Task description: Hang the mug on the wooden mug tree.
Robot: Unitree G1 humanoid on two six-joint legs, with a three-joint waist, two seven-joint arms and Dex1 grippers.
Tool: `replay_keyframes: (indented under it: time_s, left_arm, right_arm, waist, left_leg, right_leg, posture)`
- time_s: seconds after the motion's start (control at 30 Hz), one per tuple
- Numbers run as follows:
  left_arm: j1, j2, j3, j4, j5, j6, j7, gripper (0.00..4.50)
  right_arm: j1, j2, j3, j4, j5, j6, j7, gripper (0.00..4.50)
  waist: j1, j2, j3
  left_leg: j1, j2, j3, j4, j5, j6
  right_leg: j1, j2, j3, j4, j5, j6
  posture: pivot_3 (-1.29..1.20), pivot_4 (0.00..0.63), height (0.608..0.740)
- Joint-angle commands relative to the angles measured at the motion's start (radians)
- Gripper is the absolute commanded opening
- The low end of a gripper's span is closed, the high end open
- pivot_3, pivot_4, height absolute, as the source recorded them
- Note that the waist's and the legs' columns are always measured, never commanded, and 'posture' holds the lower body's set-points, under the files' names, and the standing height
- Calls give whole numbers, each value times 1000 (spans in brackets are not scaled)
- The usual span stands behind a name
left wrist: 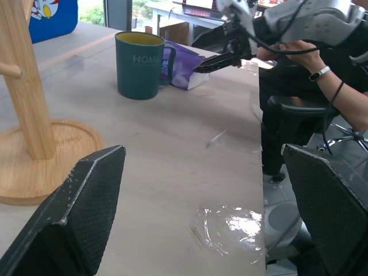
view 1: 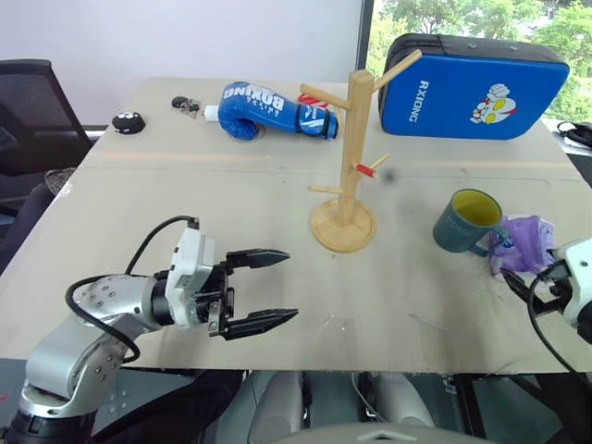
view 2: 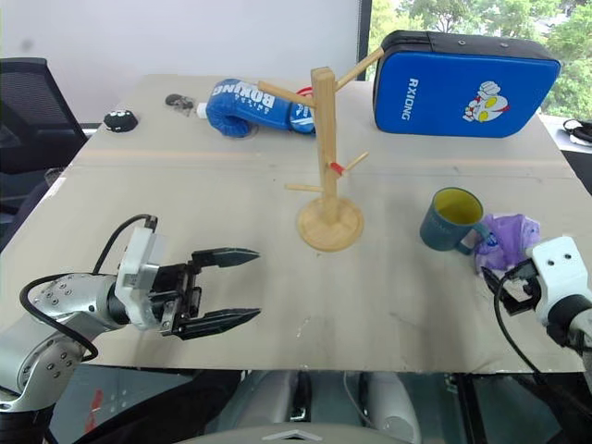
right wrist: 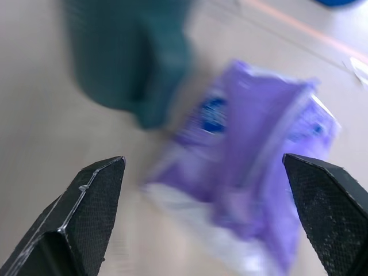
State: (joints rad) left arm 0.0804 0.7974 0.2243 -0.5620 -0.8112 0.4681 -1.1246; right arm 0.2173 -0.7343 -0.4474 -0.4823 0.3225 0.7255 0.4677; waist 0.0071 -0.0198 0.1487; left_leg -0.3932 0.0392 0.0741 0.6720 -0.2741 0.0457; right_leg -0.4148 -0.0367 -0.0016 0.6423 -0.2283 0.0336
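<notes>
Both grippers, left gripper and right gripper, stand wide and empty; the purple packet touching the mug could foul a grasp.

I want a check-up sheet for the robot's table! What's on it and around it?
Surface: tan table, bare in front.
Job's things: mug upright on the table, right of the mug tree; not hung.
Clutter: purple packet beside the mug's handle; boxing glove, blue pad, keys, black puck at the back.
Grippers: left gripper open, holding nothing; right gripper open, aimed at the packet and mug.
Cables: black cable looping on the left arm.
Surroundings: black chair, window, a person's hand.
</notes>
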Motion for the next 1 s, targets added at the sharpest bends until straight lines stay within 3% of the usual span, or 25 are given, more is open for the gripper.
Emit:
replay_keyframes:
  time_s: [0.03, 0.17, 0.2, 0.27, 0.5, 0.57, 0.83, 1.0]
  left_arm:
    - [-8, -8, 1, -44, -16, -10, 15, 4500]
    - [0, -3, 22, -71, -85, 12, 0, 4500]
    - [4, 2, 29, -75, -100, 15, -6, 4500]
    - [8, 12, 38, -82, -119, 17, -19, 4500]
    - [16, 37, 43, -104, -185, 40, -44, 4500]
    - [11, 40, 35, -110, -202, 47, -47, 4500]
    - [-36, 18, -20, -75, -177, 37, -62, 4500]
    - [-63, -10, -64, -63, -150, 28, -60, 4500]
  right_arm:
    - [-114, -26, 60, 121, -12, 66, -6, 4448]
    - [-226, -69, 152, 282, 7, 169, 68, 4448]
    - [-244, -78, 164, 319, 16, 189, 89, 4212]
    - [-266, -94, 175, 383, 20, 210, 117, 3653]
    - [-213, -141, 158, 406, 11, 198, 165, 524]
    - [-176, -140, 111, 373, 21, 192, 161, 18]
    - [-77, -92, -158, 258, -2, 155, 43, 15]
    - [-127, -117, -134, 387, -74, 90, -17, 13]
  waist:
    - [-1, 0, 0]
    - [3, 0, 0]
    - [5, 0, 0]
    - [5, -2, -1]
    - [8, -9, -5]
    - [12, -10, -6]
    - [8, -4, -4]
    - [-4, -3, -4]
  left_leg:
    - [0, 0, 0, 0, 0, 0]
    - [-1, 0, 0, 0, 0, 0]
    - [-2, 0, 0, 0, 0, 0]
    - [-2, 0, -1, 0, 0, 0]
    - [-1, 0, -2, 0, 0, 0]
    - [-1, 0, -3, 0, 0, 0]
    - [-2, 0, -2, 0, 0, 0]
    - [0, 0, 0, 0, 0, 0]
  right_leg:
    - [0, 0, 0, 0, 0, 0]
    - [0, 1, 0, 0, 2, -3]
    - [0, 1, 0, 0, 2, -3]
    - [0, 1, 0, -1, 2, -3]
    - [1, 1, -1, -1, 2, -3]
    - [1, 1, -1, -1, 1, -2]
    - [1, 0, -1, -1, 0, 0]
    - [1, 2, 2, -1, 0, 1]
  posture:
    - [0, 150, 740]
    - [0, 150, 740]
    - [0, 150, 740]
    - [0, 150, 740]
    - [0, 150, 740]
    - [0, 150, 740]
    - [0, 150, 740]
    - [0, 150, 740]
